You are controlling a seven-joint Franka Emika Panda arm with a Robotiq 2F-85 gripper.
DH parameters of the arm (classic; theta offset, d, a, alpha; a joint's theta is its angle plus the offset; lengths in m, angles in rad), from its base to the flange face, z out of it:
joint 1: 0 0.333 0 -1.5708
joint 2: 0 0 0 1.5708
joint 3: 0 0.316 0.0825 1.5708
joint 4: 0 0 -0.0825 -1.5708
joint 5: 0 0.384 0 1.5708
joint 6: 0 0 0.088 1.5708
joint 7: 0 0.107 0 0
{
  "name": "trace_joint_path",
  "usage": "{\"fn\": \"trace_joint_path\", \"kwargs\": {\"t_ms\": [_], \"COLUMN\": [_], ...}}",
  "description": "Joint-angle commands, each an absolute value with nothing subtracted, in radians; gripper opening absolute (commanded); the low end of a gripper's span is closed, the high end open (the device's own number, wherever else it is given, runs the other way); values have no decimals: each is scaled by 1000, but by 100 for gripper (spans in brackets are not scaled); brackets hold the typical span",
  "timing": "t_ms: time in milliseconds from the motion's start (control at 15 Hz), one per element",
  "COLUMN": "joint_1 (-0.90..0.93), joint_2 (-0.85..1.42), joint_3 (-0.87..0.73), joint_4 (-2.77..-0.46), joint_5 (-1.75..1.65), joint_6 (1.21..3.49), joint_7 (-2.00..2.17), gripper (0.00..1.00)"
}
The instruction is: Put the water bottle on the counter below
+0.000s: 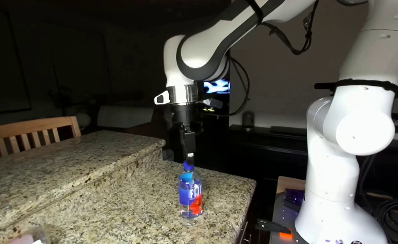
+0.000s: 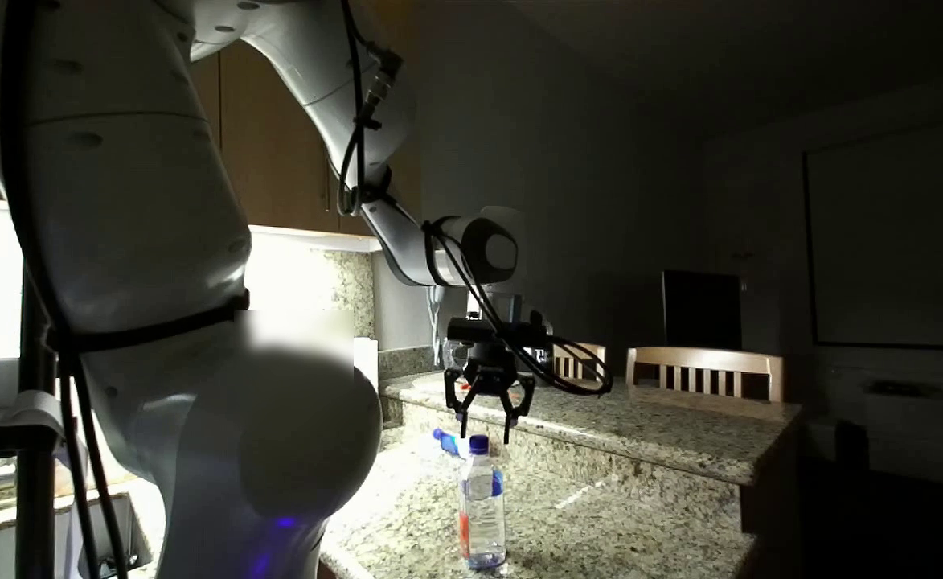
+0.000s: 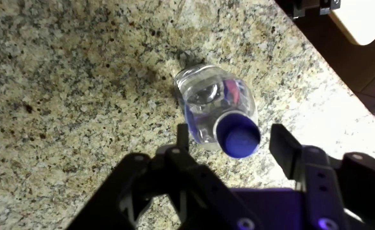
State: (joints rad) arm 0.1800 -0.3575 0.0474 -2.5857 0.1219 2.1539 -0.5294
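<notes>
The water bottle (image 1: pixel 191 195) stands upright on the lower granite counter (image 1: pixel 131 210). It is clear plastic with a blue cap and a blue and red label. It also shows in an exterior view (image 2: pixel 483 507) and in the wrist view (image 3: pixel 211 95). My gripper (image 1: pixel 190 161) points down over the bottle. It is open, with a finger on each side of the blue cap and a visible gap to both, as the wrist view (image 3: pixel 229 131) shows. The fingertips are at about the height of the cap; I cannot tell how far they reach down beside it.
The raised granite ledge (image 1: pixel 66 159) runs along the counter's side. Another blue-capped bottle (image 2: pixel 448 441) lies on the lower counter near the ledge. A clear object (image 1: pixel 29 237) shows at the lower left corner. Wooden chairs (image 2: pixel 704 370) stand behind the ledge.
</notes>
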Motion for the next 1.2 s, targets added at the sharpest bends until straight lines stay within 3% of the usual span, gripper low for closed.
{"fn": "trace_joint_path", "kwargs": {"t_ms": [0, 467, 1133], "joint_1": [206, 198, 115], "joint_2": [-497, -645, -542], "joint_3": [24, 13, 58], "joint_4": [-2648, -2599, -2417], "joint_5": [115, 79, 25], "joint_6": [2115, 1994, 1874], "joint_7": [-572, -474, -134], "gripper": [98, 100, 100]}}
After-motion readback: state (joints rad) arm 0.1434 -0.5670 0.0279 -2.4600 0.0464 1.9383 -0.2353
